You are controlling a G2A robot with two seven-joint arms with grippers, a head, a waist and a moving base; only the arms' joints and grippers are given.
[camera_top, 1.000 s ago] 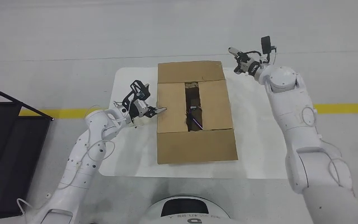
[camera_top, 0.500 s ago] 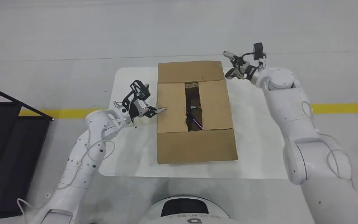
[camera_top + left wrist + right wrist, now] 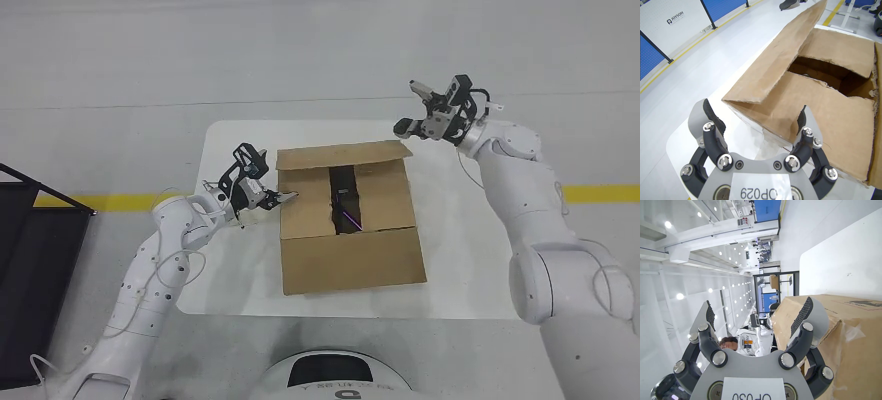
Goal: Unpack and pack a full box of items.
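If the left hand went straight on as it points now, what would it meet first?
Probably the cardboard box: the open left hand faces its near upper edge, close ahead.

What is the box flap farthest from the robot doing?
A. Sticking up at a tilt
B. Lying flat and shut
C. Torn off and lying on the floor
A: the far flap of the box stands tilted up off the opening, still joined to the box along its edge.
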